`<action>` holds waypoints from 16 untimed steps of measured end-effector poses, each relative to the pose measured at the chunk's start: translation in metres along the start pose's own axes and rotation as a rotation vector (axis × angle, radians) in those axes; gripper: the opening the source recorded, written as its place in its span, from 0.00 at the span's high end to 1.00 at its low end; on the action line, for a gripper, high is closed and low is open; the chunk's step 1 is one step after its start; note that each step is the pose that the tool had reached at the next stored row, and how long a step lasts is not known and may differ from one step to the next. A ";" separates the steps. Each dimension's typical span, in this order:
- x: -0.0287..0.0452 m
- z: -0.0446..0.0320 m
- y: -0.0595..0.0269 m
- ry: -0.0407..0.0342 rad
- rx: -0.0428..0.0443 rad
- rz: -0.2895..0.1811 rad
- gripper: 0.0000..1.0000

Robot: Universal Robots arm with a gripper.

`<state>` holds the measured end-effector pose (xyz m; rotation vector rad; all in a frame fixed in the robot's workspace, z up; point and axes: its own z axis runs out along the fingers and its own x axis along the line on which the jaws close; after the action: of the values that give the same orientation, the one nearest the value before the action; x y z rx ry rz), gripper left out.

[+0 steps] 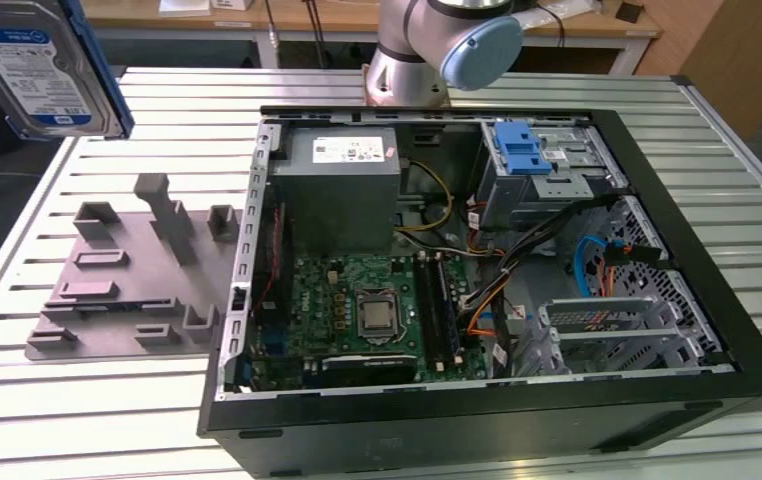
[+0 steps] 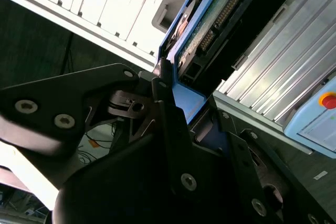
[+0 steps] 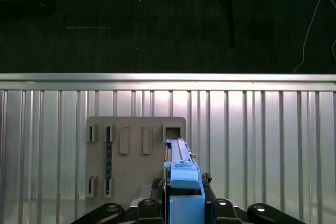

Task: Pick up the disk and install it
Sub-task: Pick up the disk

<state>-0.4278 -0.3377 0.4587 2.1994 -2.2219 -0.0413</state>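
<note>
The gripper [image 3: 182,199] is closed tight on the disk [image 3: 184,174], with a black finger [image 2: 164,108] on either side of its blue carrier [image 2: 188,100]. So the disk stands on edge and sticks out past the fingertips. In the second wrist view the disk [image 2: 210,19] shows its green board side and connector pins, running away from the gripper [image 2: 184,98]. The whole lot hangs well above the table [image 1: 755,250].

Hard bits: in the exterior view the disk [image 1: 34,60] gets chopped off by the picture's corner, so you only get part of the white-and-blue label. In the first wrist view it's edge-on, just a thin blue strip, and the fingers cover its near end.

Biggest thing around is the open computer case [image 1: 488,425], lying on the table well apart from the gripper and lower down. Inside there's a grey power supply box [image 1: 341,185], the green motherboard [image 1: 354,310], a metal drive cage [image 1: 548,180] with a blue latch [image 1: 521,150], and loose cables [image 1: 579,262]. Straight below the gripper sits a grey slotted fixture plate [image 3: 134,169], beside the case.
</note>
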 end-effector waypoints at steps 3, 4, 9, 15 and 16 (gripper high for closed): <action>0.0000 -0.0036 0.0001 -0.0001 0.0000 0.000 0.64; 0.0000 -0.0048 0.0001 -0.0001 0.0000 0.000 0.64; -0.0001 -0.0142 0.0004 -0.0002 0.0000 0.000 0.64; -0.0002 -0.0293 0.0009 -0.0008 0.0000 0.000 0.64; -0.0002 -0.0317 0.0009 -0.0009 0.0001 0.000 0.64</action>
<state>-0.4278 -0.3377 0.4905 2.2000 -2.2223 -0.0422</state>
